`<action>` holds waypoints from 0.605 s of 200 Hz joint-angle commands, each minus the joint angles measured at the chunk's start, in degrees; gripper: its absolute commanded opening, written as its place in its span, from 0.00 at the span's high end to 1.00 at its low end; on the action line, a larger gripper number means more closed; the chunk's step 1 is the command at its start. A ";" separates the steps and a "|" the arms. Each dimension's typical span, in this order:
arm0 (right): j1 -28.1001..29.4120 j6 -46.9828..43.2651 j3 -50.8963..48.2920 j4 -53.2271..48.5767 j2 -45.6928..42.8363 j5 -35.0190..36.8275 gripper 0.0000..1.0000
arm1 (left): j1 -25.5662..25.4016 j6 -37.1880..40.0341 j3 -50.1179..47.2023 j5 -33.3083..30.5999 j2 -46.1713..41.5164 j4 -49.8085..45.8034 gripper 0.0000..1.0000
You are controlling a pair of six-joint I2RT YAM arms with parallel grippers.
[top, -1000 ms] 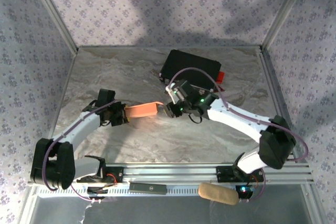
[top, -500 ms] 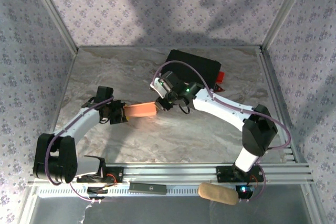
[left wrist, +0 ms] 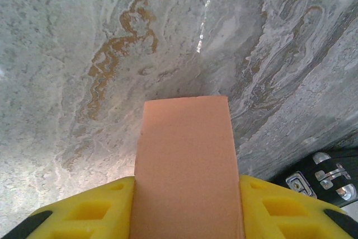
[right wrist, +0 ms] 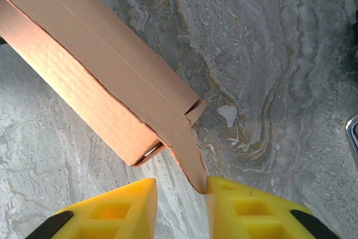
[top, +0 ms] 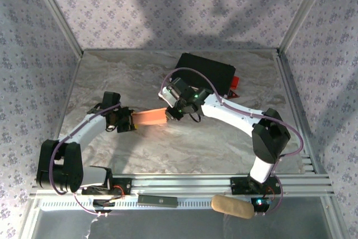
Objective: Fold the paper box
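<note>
The salmon-pink paper box point(top: 150, 117) is folded into a long rectangular tube held just above the marble table point(top: 112, 76). My left gripper point(top: 126, 121) is shut on its left end; in the left wrist view the box point(left wrist: 184, 155) fills the gap between the yellow fingers point(left wrist: 84, 211). My right gripper point(top: 171, 111) is at the box's right end, open. In the right wrist view an end flap point(right wrist: 187, 149) sticks out of the box point(right wrist: 95, 60), and its tip touches the inner edge of the right-hand finger point(right wrist: 251, 211). The box's end is partly open.
A black hard case point(top: 204, 74) lies behind the right gripper, with a small red piece point(top: 235, 82) at its right side. A tan roll point(top: 232, 206) and a black bar point(top: 158, 200) lie by the front rail. Patterned walls with aluminium posts enclose the table.
The right arm has swung left and brought its gripper up to the box's right end. The left gripper and the box have stayed in place.
</note>
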 commanded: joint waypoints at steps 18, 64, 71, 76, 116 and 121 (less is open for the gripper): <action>0.32 -0.89 2.90 -0.88 1.09 0.50 0.78 | 0.20 2.11 0.40 -4.36 2.00 -7.14 0.77; 0.87 -0.26 3.49 -1.41 2.03 0.43 0.88 | 0.51 1.85 0.55 -3.45 2.79 -6.80 0.76; 0.97 0.09 3.25 -1.24 1.93 0.70 0.88 | 0.51 1.85 0.68 -3.31 2.82 -6.82 0.76; 0.99 0.39 3.14 -1.15 1.92 0.90 0.87 | 0.46 1.83 0.70 -3.30 2.88 -6.84 0.76; 1.55 1.71 1.64 0.15 0.73 2.04 0.78 | 0.51 1.78 0.74 -3.25 3.02 -6.96 0.76; 1.50 1.90 1.77 0.17 0.77 2.45 0.78 | 0.45 1.82 0.79 -3.27 3.05 -6.92 0.76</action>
